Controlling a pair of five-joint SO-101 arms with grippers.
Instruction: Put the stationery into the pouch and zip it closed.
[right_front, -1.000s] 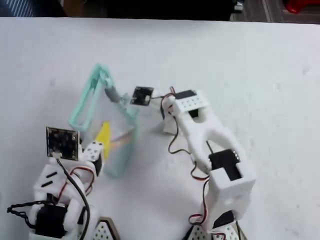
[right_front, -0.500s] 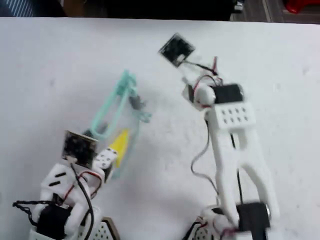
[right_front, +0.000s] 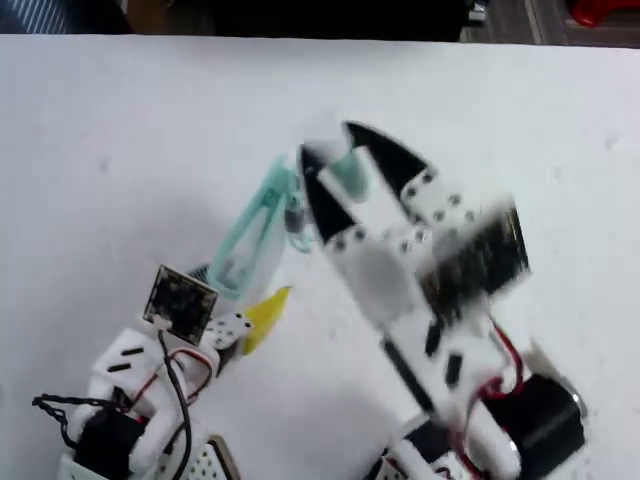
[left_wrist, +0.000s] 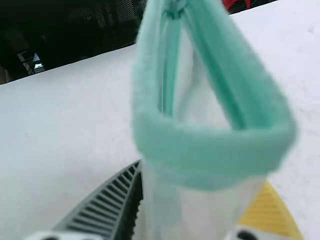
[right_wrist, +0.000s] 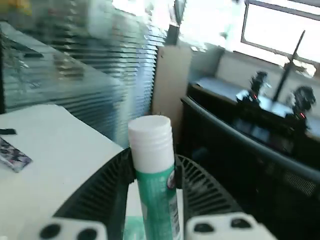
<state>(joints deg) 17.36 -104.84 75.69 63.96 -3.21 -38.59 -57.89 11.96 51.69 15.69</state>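
A clear pouch (right_front: 252, 240) with a teal zipper band lies tilted on the white table, its mouth (left_wrist: 210, 150) gaping. My left gripper (right_front: 232, 322) is shut on the pouch's near end, and its yellow finger (right_front: 265, 312) shows there. My right gripper (right_front: 348, 165) is raised high beside the pouch's far end, shut on a glue stick (right_wrist: 154, 170) with a white cap and green body. That glue stick (right_front: 350, 175) stands between the black fingers (right_front: 325, 205).
The white table (right_front: 130, 110) stretches open to the far side and both flanks. Its far edge meets a dark background. The right arm's body (right_front: 450, 300) rises over the table's near right part.
The right arm left the pouch's zipper end, swung to the far side, came back, and now stands raised with the glue stick. The left gripper has dragged the pouch rightward and turned it.
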